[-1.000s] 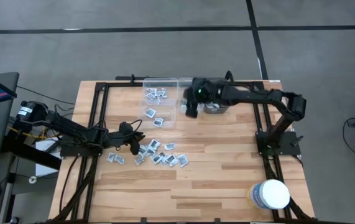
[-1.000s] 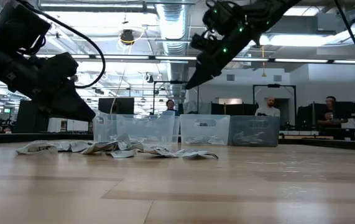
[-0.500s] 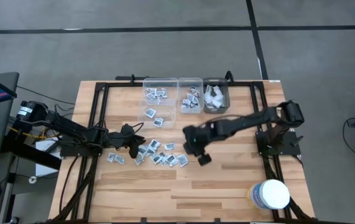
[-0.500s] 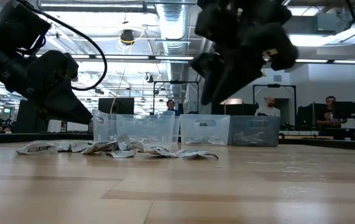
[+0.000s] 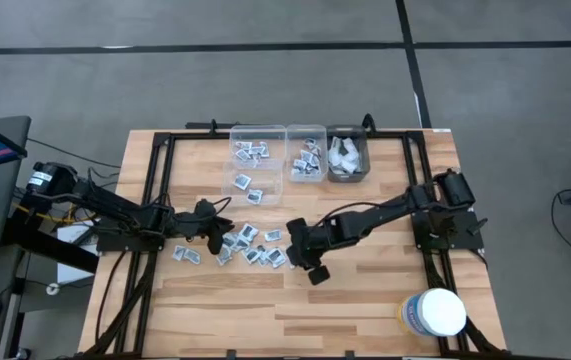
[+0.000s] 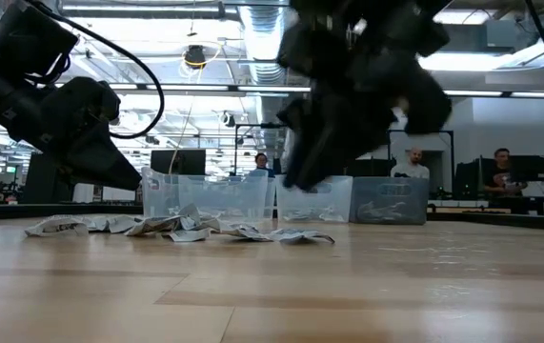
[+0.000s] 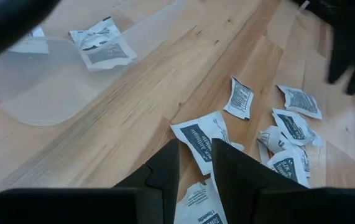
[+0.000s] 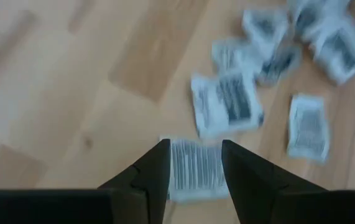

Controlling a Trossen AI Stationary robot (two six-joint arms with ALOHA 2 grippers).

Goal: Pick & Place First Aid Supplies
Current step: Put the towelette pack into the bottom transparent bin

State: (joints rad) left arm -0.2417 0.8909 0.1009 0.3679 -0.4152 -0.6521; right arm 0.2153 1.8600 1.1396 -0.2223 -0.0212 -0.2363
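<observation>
Three bins at the table's far edge already hold packets, but a cluster of packets remains near the table's middle. The right gripper, back from the bins, now hovers over the cluster's right end, fingers parted and empty. The left gripper sits unchanged at the cluster's left end, fingers slightly apart over a packet, gripping nothing.

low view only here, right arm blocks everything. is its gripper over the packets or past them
Observer: Over them. The right gripper is open, fingers either side of one packet at the pile's right end.
Operator: left gripper doing what
Observer: The left gripper is at the pile's left end, fingers slightly apart over another packet.
Operator: bins got anything in them
Observer: Yes. All three bins at the table's far edge hold supplies; the leftmost has packets.
</observation>
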